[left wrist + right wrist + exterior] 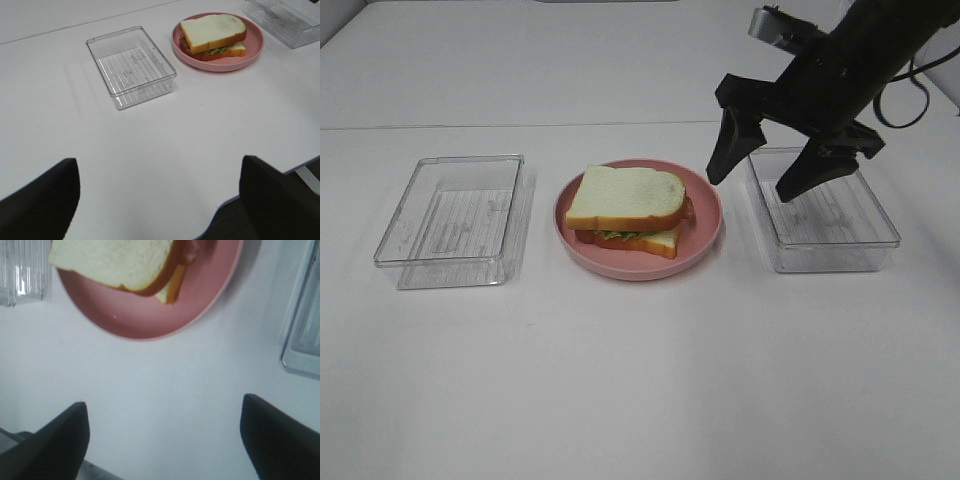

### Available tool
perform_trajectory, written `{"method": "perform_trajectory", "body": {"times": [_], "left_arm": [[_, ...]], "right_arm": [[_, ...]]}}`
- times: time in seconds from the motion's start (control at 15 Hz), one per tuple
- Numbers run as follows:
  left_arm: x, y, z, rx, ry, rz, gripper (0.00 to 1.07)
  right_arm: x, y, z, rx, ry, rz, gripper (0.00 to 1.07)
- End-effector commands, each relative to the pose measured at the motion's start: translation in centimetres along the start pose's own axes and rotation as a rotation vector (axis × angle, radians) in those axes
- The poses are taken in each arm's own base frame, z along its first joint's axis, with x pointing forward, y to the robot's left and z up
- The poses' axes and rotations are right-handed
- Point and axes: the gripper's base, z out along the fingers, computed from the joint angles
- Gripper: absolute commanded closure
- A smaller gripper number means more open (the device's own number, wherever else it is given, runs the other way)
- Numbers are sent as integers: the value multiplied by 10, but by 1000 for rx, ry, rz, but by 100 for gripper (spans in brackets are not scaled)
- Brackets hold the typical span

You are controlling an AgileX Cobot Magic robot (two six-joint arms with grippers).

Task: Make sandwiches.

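Observation:
The sandwich (628, 208) is one stack of two white bread slices with orange-brown crust, with green lettuce and reddish filling showing at the edge. It lies on a round pink plate (705, 235) at the table's middle. It also shows in the left wrist view (212, 34) and the right wrist view (120, 262). My right gripper (758, 170) is open and empty, raised in the air just right of the plate. My left gripper (160, 200) is open and empty, far from the sandwich, and does not show in the exterior view.
A clear plastic box (455, 218) stands left of the plate, empty. A second clear box (830, 225) stands right of the plate, partly under my right gripper. The near table edge shows in the left wrist view (260, 182).

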Motion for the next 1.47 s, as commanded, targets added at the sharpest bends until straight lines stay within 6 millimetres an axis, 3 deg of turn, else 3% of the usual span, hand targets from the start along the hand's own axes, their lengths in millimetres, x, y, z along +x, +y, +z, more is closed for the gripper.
{"method": "perform_trajectory", "body": {"times": [0.07,0.4,0.47,0.53,0.6,0.67,0.73,1.07,1.27,1.47], "left_arm": [[0,0,-1,4,-16,-5,24],[0,0,-1,4,-16,-5,24],[0,0,-1,4,-16,-5,24],[0,0,-1,4,-16,-5,24],[0,0,-1,4,-16,-5,24],[0,0,-1,4,-16,-5,24],[0,0,-1,4,-16,-5,24],[0,0,-1,5,-16,-6,24],[0,0,-1,5,-15,-6,24],[0,0,-1,5,-15,-6,24]], "right_arm": [[20,4,-24,29,-3,-39,28],[101,11,-88,78,-89,-116,28],[133,12,-103,77,-127,-135,29],[151,11,-108,78,-145,-145,29],[151,11,-108,78,-145,-145,29],[194,8,-119,85,-204,-173,29],[203,7,-121,90,-219,-181,29],[292,-12,-131,167,-479,-281,29],[318,-24,-124,226,-566,-314,29],[322,-26,-123,233,-623,-329,29]]}}
